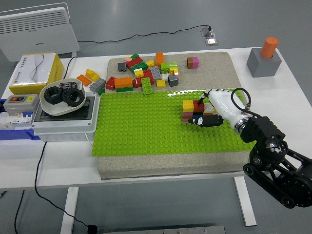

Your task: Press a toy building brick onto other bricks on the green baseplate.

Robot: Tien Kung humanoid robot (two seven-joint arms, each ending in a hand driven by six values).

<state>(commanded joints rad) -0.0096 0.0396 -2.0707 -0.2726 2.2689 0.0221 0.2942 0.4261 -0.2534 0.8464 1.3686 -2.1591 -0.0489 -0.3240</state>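
Observation:
A green baseplate [141,122] lies on a beige mat in mid-table. Toward its right side stands a small stack of bricks [191,109]: yellow and dark red on top, pink and orange beneath. My right hand [202,113], white with black fingers, reaches in from the right and rests against the stack's right side. One fingertip presses on top of the dark red brick, the other black finger [201,120] lying low along the front. A pile of loose bricks [144,73] in several colours sits behind the baseplate. My left arm is out of sight.
Left of the mat stand a grey box carrying a bowl of black rings [62,96], a yellow tissue box [34,73] and a switch box [19,102]. A grey block with an orange cylinder [264,57] is at the far right. A brown-pink brick [192,62] lies apart.

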